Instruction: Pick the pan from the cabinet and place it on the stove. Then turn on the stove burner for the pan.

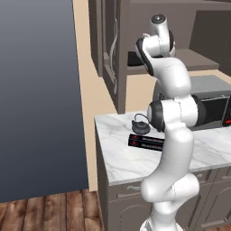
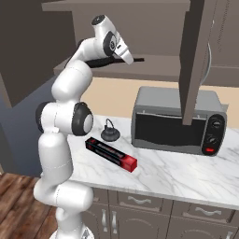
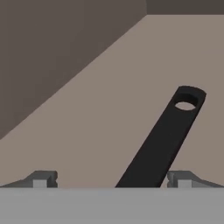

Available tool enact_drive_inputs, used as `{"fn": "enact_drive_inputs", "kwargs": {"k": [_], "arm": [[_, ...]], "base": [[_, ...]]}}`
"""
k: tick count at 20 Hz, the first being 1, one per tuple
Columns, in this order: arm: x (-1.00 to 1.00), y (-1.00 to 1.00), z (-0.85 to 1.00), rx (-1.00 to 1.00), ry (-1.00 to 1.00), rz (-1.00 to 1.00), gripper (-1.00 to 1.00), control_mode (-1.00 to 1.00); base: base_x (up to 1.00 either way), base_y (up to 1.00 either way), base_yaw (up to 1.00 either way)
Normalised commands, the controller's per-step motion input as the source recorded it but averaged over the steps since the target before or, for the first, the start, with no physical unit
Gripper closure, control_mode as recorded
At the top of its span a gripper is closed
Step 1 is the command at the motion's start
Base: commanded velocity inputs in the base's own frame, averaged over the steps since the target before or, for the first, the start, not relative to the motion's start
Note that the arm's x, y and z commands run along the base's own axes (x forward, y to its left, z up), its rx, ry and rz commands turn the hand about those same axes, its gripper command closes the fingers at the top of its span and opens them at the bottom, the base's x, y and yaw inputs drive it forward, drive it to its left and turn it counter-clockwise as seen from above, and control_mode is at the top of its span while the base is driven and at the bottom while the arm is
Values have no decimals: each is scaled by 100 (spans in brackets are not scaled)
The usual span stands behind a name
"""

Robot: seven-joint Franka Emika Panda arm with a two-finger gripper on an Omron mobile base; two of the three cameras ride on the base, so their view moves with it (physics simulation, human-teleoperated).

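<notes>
Gripper [image 3: 112, 179] of mine stands spread wide with nothing between the tips, one light grey tip at seven o'clock and the other at five o'clock in the hand view. Between them runs the flat black handle of the pan [image 3: 164, 138], rising toward one o'clock to its hanging hole; the pan's round body is cut off below the tips, so I cannot tell how close the fingers are to it. From the right base view only a thin black sliver of the handle pokes out past my wrist on the shelf of the cabinet [image 2: 196, 56], whose open door hangs in front of the toaster oven [image 2: 177, 122]. My arm is folded upright, elbow low, forearm reaching up so the hand tilts downward inside the shelf. On the marble counter [image 1: 117, 158] lie a small black teapot [image 1: 140, 125] and a dark box [image 1: 145, 142], just beside each other.
</notes>
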Motion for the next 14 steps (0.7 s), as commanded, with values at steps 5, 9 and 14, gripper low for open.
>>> {"fn": "enact_drive_inputs", "kwargs": {"k": [5, 9, 14], "arm": [[0, 0, -16, 0, 7, -1, -100, -100], [0, 0, -23, 0, 5, 0, -100, -100], [0, 0, -30, 0, 4, 0, -100, -100]], "base": [[0, 0, 0], [0, 0, 0], [0, 0, 0]]}}
